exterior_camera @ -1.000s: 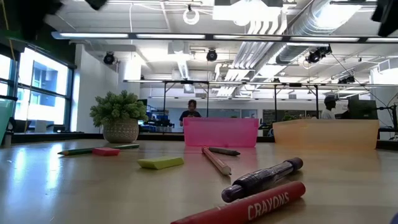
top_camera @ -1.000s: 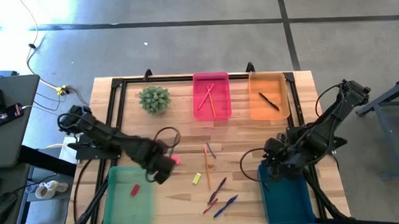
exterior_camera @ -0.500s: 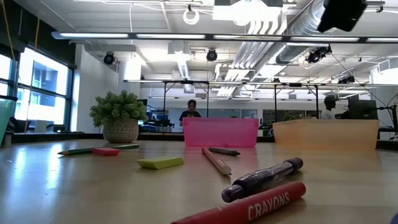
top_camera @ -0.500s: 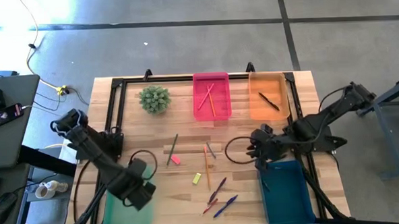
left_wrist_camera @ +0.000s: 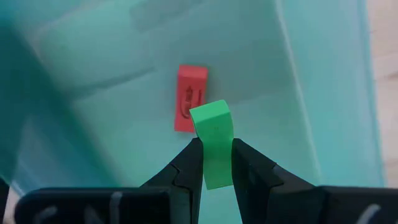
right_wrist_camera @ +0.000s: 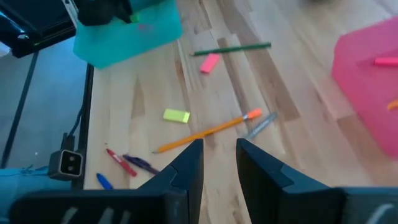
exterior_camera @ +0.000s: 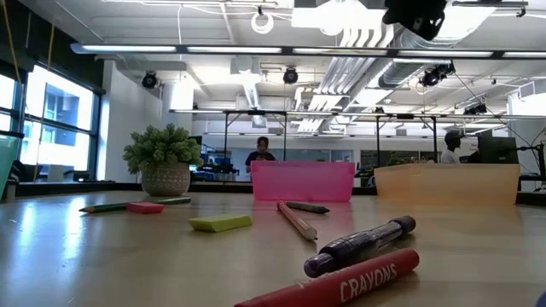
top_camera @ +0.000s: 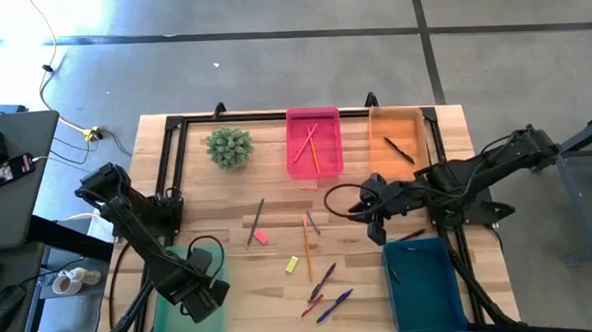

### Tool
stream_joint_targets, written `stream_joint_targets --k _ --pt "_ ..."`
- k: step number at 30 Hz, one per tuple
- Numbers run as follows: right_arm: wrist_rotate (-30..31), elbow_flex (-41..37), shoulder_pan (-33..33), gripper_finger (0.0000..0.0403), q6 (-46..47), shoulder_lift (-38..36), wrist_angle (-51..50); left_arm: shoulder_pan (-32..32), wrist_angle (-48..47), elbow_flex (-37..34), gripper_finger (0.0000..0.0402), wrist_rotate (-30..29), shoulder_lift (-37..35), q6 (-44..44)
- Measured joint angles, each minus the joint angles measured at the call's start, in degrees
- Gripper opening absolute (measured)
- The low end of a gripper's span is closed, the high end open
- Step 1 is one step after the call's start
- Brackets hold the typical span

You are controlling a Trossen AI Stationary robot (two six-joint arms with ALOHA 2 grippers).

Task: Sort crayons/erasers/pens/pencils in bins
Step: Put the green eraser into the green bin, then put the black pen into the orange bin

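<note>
My left gripper (top_camera: 204,295) hangs over the light green bin (top_camera: 168,327) at the near left, shut on a green eraser (left_wrist_camera: 214,143). A red eraser (left_wrist_camera: 189,99) lies on that bin's floor below it. My right gripper (top_camera: 363,205) hovers above the table's middle right, slightly open with nothing between its fingers (right_wrist_camera: 219,162); it also shows at the top of the low view (exterior_camera: 415,15). A green pencil (top_camera: 255,220), a pink eraser (top_camera: 260,237), a yellow eraser (top_camera: 292,264) and an orange pencil (top_camera: 307,248) lie flat on the table. My left gripper pinches the green eraser between its two fingers, on the two side faces of its rear half (left_wrist_camera: 216,165). The fingers point down from above. The eraser's free end (left_wrist_camera: 209,115) sticks out past the fingertips toward the bin's floor, above the red eraser.
The pink bin (top_camera: 315,165) and the orange bin (top_camera: 398,167) stand at the far edge, the teal bin (top_camera: 424,301) at the near right. A potted plant (top_camera: 229,146) sits far left. Pens and crayons (top_camera: 321,290) lie near the front edge.
My left gripper has swung from the table's middle toward the near left corner with the green eraser, rolled about its axis and sunk over the green bin. My right gripper has moved from above the teal bin toward the table's middle, rising a little.
</note>
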Motion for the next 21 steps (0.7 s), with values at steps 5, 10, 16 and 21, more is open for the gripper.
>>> stream_joint_targets --k 5,10,16,21 --pt "-0.1 0.0 -2.0 0.0087 -2.2 0.0 -0.1 -0.1 5.5 -3.6 0.006 2.7 0.0 0.0" --pt "-0.8 0.0 -3.7 0.0087 -2.2 0.0 -7.0 -0.1 7.9 -4.0 0.0075 2.4 0.0 0.0" --pt "-5.0 0.0 -5.4 0.0087 -2.1 0.0 -21.3 -0.1 9.6 -4.0 0.012 2.1 0.0 0.0" --pt "-8.5 0.0 -6.3 0.0087 -2.3 0.0 -28.6 0.0 10.6 -4.0 0.0156 2.0 -0.6 0.0"
